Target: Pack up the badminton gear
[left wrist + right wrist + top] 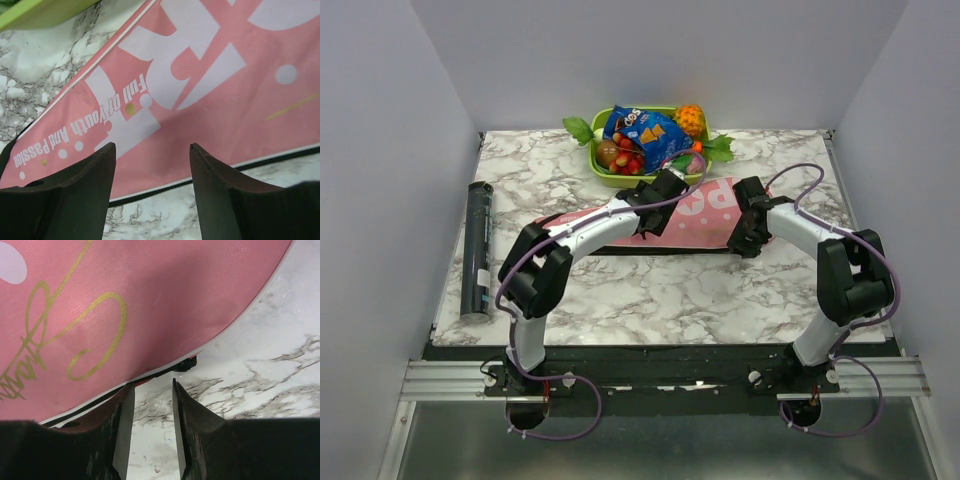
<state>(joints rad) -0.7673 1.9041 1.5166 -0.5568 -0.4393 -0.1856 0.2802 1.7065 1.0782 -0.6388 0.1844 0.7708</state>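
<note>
The pink bag (705,215) lettered in white lies flat across the middle of the table. My left gripper (665,188) hovers over its middle. In the left wrist view that gripper (152,147) is open above the bag (225,100), close to the black zipper edge (260,159), with nothing between the fingers. My right gripper (748,232) is at the bag's rounded right end. There it (152,385) is open, with bare marble in the gap. The black zipper pull (186,364) sits just beyond the fingertips at the bag's rim (150,300). A long black tube (478,248) lies at the left.
A green tray (610,178) with toy fruit and a blue snack packet (642,128) stands at the back, just behind the bag. White walls close in the left, right and far sides. The table's marble top (660,295) shows in front of the bag.
</note>
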